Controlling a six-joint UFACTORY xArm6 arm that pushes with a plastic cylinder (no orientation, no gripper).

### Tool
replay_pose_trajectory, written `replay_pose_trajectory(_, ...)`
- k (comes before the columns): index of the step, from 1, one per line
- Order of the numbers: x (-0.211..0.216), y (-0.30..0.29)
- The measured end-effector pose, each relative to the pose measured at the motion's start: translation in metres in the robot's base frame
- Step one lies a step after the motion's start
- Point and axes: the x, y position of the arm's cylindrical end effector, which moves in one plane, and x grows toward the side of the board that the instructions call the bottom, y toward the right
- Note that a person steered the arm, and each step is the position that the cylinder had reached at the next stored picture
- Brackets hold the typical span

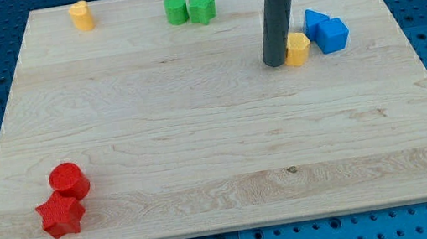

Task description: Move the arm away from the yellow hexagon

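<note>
The yellow hexagon (297, 48) sits on the wooden board at the view's upper right. My tip (275, 63) stands just to the left of it, touching or nearly touching its side. The dark rod rises from there to the view's top edge. Two blue blocks, one (315, 24) behind and a blue cube (333, 34) in front, lie right beside the hexagon on its right.
A second yellow block (81, 15) is at the top left. A green cylinder (175, 10) and a green star (201, 8) sit together at the top middle. A red cylinder (68, 181) and a red star (61, 214) lie at the bottom left.
</note>
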Motion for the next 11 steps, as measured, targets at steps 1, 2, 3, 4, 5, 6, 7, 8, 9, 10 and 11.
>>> replay_pose_trajectory(1, 0.000, 0.006)
replay_pose_trajectory(2, 0.000, 0.015)
replay_pose_trajectory(3, 0.000, 0.017)
replay_pose_trajectory(4, 0.000, 0.004)
replay_pose_trajectory(5, 0.000, -0.002)
replay_pose_trajectory(6, 0.000, -0.003)
replay_pose_trajectory(7, 0.000, -0.021)
replay_pose_trajectory(8, 0.000, -0.039)
replay_pose_trajectory(9, 0.000, -0.067)
replay_pose_trajectory(10, -0.002, -0.095)
replay_pose_trajectory(11, -0.011, -0.115)
